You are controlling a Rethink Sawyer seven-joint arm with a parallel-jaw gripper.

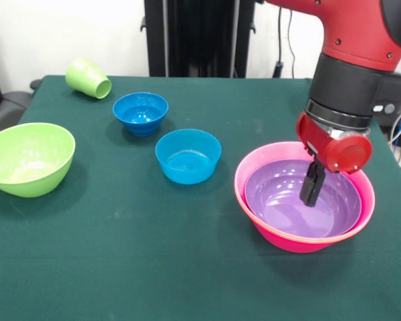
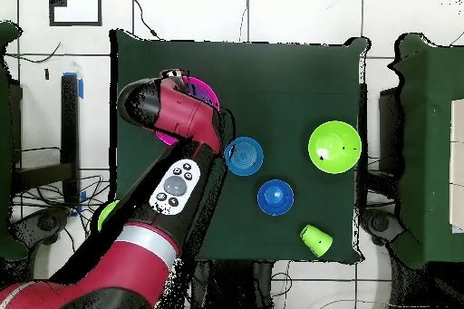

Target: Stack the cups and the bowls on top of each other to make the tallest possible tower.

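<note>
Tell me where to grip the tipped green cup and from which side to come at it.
The green cup lies on its side near a table corner, mouth turned toward the blue bowls. Probably best to come straight down from above and close across its round body near the middle; the rim is sideways, so a rim pinch from above would not work. The gripper hangs over the purple bowl.

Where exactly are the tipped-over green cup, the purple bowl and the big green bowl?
Green cup (image 1: pixel 87 77): front view, on its side wall.
Purple bowl (image 1: pixel 277 194): front view, on its inner floor, left of the gripper.
Big green bowl (image 2: pixel 333 146): overhead view, on its inside.
</note>
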